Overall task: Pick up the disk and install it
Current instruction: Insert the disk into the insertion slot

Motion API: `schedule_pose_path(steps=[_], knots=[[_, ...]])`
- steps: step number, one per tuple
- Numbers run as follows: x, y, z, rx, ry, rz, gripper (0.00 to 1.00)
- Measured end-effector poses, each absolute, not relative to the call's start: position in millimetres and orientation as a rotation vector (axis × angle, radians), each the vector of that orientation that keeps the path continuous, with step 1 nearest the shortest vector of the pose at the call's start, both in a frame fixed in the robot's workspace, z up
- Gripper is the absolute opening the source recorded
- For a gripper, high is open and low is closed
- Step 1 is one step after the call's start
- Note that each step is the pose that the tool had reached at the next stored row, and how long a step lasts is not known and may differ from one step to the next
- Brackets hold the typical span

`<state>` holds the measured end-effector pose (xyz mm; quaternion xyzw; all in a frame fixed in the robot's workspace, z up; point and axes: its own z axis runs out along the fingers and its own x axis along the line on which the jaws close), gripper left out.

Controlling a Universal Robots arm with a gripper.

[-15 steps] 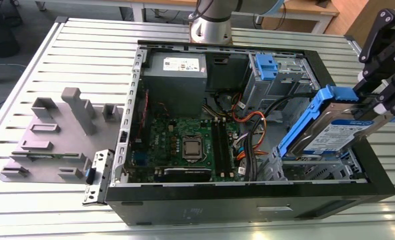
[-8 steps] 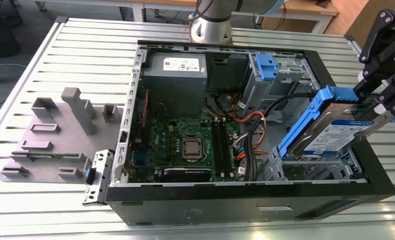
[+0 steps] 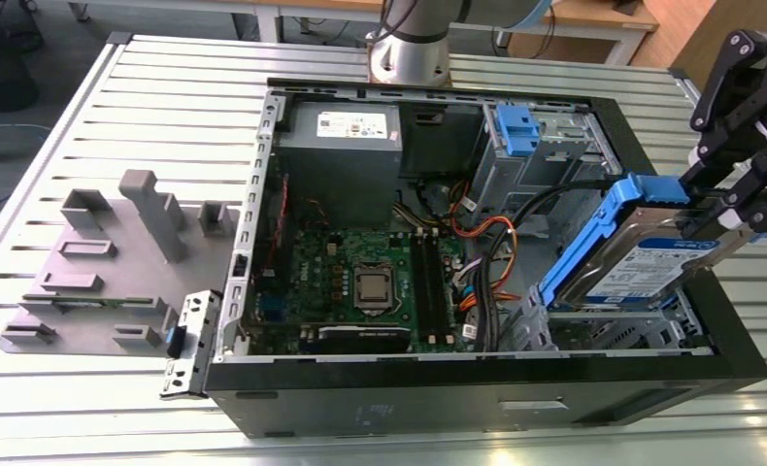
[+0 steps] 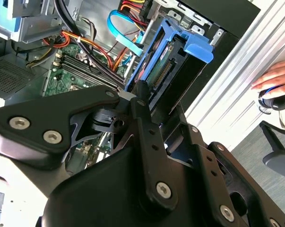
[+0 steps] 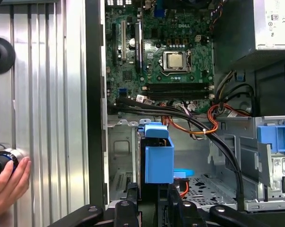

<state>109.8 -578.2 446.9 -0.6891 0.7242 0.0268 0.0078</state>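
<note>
Presently: the disk (image 3: 636,262) is held tilted above the empty bay of the open case (image 3: 461,393).
The tool (image 3: 710,216) is pinching the disk by its blue carrier, edge-down, seemingly so that it can slide into the drive cage (image 3: 616,328) beneath; beyond lie the circuit board (image 3: 364,282) and the power supply (image 3: 342,136).

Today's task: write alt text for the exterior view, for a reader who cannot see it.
An end effector at the exterior view's right grips the disk in its blue carrier, tilted over the drive bay of an open computer case. Inside lie a green motherboard and a grey power supply; a grey fixture sits on the slatted table.
</note>
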Motion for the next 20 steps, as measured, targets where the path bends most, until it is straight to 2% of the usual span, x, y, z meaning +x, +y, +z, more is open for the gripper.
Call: schedule_pose_path(steps=[9,20], knots=[[109.8,-578.1,431.3,-2.154,2.264,0.084,0.35],[109.8,-578.2,426.9,-2.154,2.264,0.084,0.35]])
